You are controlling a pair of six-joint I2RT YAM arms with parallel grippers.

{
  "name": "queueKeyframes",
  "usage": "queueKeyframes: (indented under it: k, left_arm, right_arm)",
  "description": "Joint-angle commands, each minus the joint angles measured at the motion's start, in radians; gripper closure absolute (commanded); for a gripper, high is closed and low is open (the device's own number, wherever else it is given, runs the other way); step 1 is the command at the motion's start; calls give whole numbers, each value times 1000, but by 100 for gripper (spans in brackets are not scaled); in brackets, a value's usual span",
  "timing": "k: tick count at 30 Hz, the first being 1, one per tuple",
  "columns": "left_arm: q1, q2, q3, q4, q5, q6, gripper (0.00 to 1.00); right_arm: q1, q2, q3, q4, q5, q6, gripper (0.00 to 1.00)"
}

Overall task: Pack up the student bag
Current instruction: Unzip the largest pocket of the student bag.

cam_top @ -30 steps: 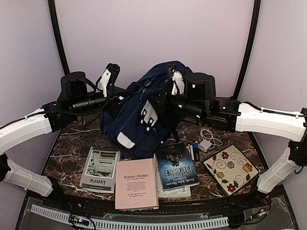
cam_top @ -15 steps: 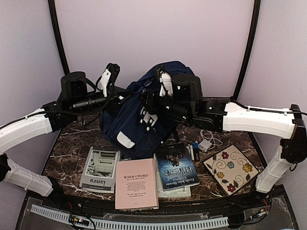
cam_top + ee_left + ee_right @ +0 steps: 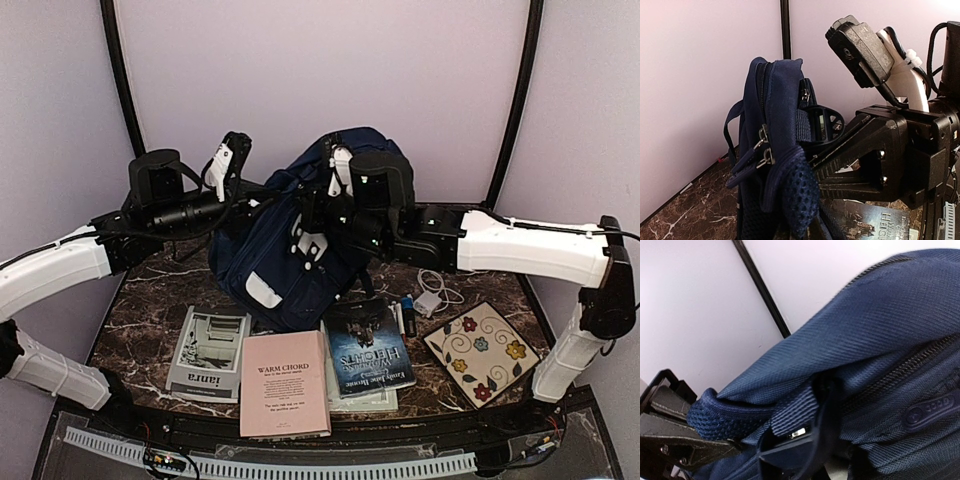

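Navy student bag [image 3: 880, 315], logo [image 3: 930, 412] right-wrist only

1. Pink book [image 3: 285, 383] – the cover title reads "WARM CHORD"; the smaller lines under it are too fine to read.
2. Dark book [image 3: 368, 347] – "HEIGHTS" in large letters, with "Emily Jane Bronte" below.
3. Grey booklet [image 3: 208, 353]: a bold word, seemingly "ianra".
4. Round badge [image 3: 930, 412] on the student bag [image 3: 880, 315]: lettering illegible.

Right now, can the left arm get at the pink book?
Probably not yet: the left gripper is shut on the student bag. If it lets go, nothing seems to block the pink book.
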Motion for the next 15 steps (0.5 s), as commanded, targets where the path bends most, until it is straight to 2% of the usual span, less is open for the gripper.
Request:
queueKeyframes:
  k: [1,8,11,15]
  left_arm:
    - [-16,-25,4,99,88,22,100]
    - [-15,-58,-26,70,31,67,100]
    - [-15,-66,-25,17,-17,128,100]
    - [-15,-76,-32,-24,-11,187,100]
  right_arm:
    - [-45,3,7,23,-20,-20,100]
    - [-126,-116,-75,4,-202,-5,100]
    - [-164,-162,-80,-64,-262,-50,100]
    - [-223,-181,-39,-221,-334,-107,100]
